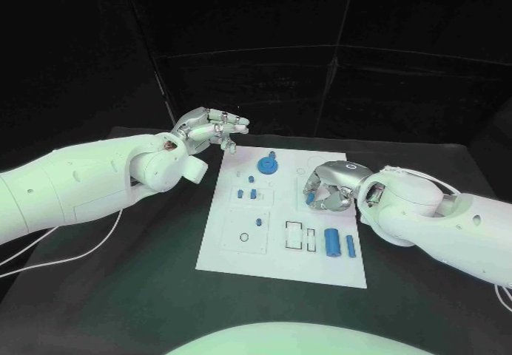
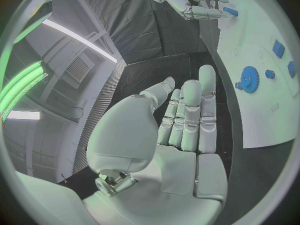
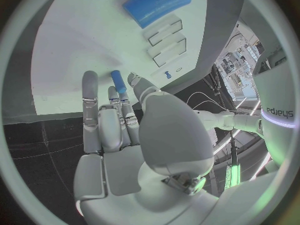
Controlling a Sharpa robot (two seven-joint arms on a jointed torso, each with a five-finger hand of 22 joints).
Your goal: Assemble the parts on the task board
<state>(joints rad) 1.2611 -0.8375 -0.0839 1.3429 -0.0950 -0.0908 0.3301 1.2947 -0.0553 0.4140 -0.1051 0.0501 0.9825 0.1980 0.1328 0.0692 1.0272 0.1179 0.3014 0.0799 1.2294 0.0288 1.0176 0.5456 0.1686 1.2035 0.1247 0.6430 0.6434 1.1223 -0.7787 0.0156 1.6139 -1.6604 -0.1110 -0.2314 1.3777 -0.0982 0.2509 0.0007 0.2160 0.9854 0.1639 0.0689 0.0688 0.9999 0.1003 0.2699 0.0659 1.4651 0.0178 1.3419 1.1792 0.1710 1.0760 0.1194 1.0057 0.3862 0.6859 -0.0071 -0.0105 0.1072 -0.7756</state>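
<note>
On white board [image 1: 229, 251] at table's middle: gear [image 1: 268, 163] seated near far edge, small pegs [image 1: 248, 194] standing mid-board, two cylinders [image 1: 340, 242] lying loose near right edge, slots beside them unfilled. Judged partway done. Right hand [image 1: 328, 188] over board's right edge, pinched small blue peg [image 3: 118, 81] at fingertips. Left hand [image 1: 210, 127] off far-left corner, fingers apart, held nothing.

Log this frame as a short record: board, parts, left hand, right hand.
board: white task board in the middle of the black table
parts: blue gear at the far end; blue cylinder at the near right
left hand: raised beyond the board's far left corner, fingers apart, holding nothing
right hand: over the board's right edge, holding a small blue peg
</note>
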